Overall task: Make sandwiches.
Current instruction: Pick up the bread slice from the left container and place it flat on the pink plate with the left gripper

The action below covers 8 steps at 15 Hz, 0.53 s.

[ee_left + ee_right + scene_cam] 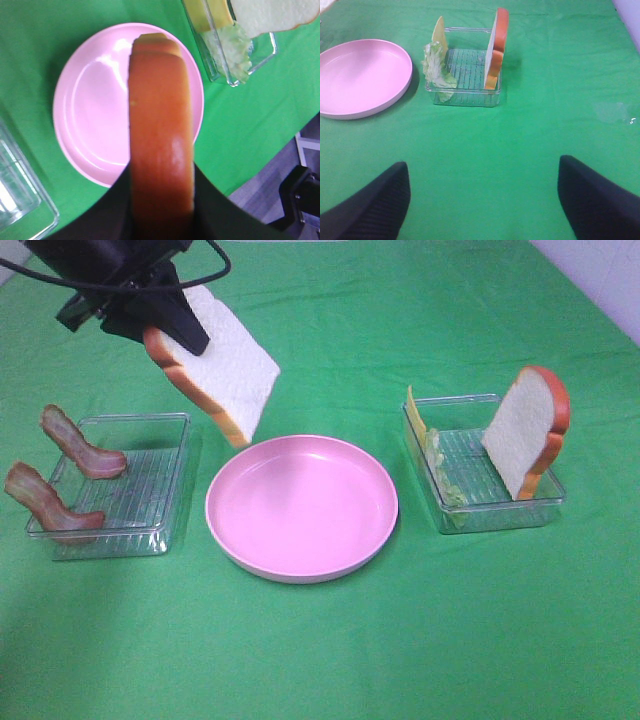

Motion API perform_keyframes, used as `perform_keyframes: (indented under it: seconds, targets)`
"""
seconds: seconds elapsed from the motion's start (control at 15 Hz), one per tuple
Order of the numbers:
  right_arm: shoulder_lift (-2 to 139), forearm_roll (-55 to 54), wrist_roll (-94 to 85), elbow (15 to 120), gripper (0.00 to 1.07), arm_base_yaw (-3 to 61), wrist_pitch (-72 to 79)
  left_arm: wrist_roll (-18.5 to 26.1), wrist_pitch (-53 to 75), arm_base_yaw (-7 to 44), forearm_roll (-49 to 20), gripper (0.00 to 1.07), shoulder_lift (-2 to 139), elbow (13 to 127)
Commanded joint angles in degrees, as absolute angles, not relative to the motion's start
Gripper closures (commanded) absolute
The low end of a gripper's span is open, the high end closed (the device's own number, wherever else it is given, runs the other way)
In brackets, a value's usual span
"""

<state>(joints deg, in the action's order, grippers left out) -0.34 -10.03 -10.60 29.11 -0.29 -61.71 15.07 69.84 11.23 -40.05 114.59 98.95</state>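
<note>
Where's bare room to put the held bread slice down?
Pink plate is bare inside. Green cloth is open all along the near side. Crowded: left tray holds two bacon strips; right tray holds cheese, lettuce, a bread slice.

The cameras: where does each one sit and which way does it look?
Exterior high: up high, looking down on the pink plate, bacon tray and lettuce tray; shows the left hand gripping a bread slice.
Left wrist: on the left arm, looking down past that slice's crust onto the plate; hand edges show.
Right wrist: on the right arm, looking low across the table at the lettuce tray; the open right hand's fingers show.
Shared: the plate.
</note>
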Motion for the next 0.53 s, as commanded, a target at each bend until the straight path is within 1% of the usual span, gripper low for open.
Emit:
perform_keyframes:
  seconds: [0.07, 0.13, 0.2, 0.27, 0.33, 0.53]
  targets:
    - [-0.7, -9.9, -10.2, 29.0, 0.31, -0.6, -61.2, 19.5, 71.2, 11.1, -48.0, 1.07, 119.0, 97.6]
    - [-0.7, -9.9, -10.2, 29.0, 0.31, -0.6, -61.2, 21.7, 71.2, 11.1, -53.7, 1.07, 122.6, 97.6]
    - [-0.7, -9.9, -10.2, 29.0, 0.31, -0.6, -61.2, 23.1, 71.2, 11.3, -57.0, 1.07, 124.6, 97.6]
    - [-0.7, -9.9, -10.2, 29.0, 0.31, -0.6, -61.2, 23.1, 71.2, 11.3, -57.0, 1.07, 124.6, 97.6]
    - [-0.7, -9.9, -10.2, 29.0, 0.31, -0.6, -61.2, 23.8, 71.1, 12.1, -58.7, 1.07, 126.6, 97.6]
    - [-0.7, -10.1, -10.2, 29.0, 0.31, -0.6, -61.2, 24.4, 70.0, 14.8, -58.2, 1.07, 129.1, 97.6]
